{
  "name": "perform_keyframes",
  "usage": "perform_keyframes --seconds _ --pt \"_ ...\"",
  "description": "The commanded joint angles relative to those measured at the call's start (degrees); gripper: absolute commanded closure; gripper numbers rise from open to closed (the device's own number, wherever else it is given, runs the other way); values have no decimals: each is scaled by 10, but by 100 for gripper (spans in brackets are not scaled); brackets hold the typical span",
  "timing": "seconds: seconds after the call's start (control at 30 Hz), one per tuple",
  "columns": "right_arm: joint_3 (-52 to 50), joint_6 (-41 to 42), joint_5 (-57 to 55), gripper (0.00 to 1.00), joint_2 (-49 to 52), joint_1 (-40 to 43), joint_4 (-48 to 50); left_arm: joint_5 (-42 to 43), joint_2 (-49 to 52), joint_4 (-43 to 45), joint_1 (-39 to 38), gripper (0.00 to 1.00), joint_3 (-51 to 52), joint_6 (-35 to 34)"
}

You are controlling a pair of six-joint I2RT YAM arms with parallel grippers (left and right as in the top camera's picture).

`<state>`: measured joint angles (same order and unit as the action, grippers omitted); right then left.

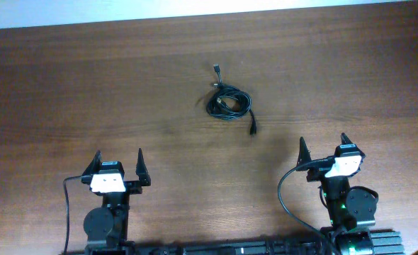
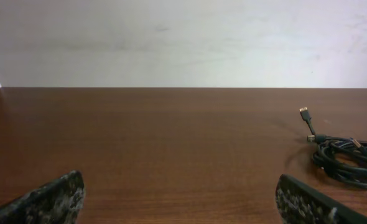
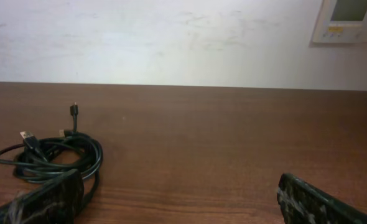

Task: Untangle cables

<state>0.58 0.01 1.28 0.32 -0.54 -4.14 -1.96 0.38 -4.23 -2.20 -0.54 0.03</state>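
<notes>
Black and slim, the looped cords with small plug ends, the cables, lay coiled in one small bundle on the brown wooden counter, well ahead of both my tools. My left tool sat low near the counter's near edge with its two dark fingers spread wide and nothing between them; the bundle lay ahead and off to its right. My right tool stood just as wide apart and empty, with the coil ahead and to its left. One plug end trailed away beyond the coil and another pointed back towards me. I judged both tools were parked wide so either could reach in; the untangling was not begun.
</notes>
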Motion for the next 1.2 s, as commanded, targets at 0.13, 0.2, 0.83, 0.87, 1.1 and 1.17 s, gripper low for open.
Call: perform_keyframes --seconds 0.13,0.2,0.83,0.87,1.1,1.17 --pt "-3 2 -11 1 2 -3 -4 -15 0 -3 -2 1 0 9" --pt "-3 2 -11 1 2 -3 -4 -13 0 -3 -2 1 0 9" --pt "-3 2 -11 1 2 -3 -4 22 0 -50 -2 1 -84 9" --pt "-3 2 -11 1 2 -3 -4 22 2 -56 -2 1 -95 9" --pt "-3 2 -11 1 2 -3 -4 27 52 -64 -2 1 -154 9" --pt "-3 2 -11 1 2 -3 -4 38 81 -70 -2 1 -178 9"
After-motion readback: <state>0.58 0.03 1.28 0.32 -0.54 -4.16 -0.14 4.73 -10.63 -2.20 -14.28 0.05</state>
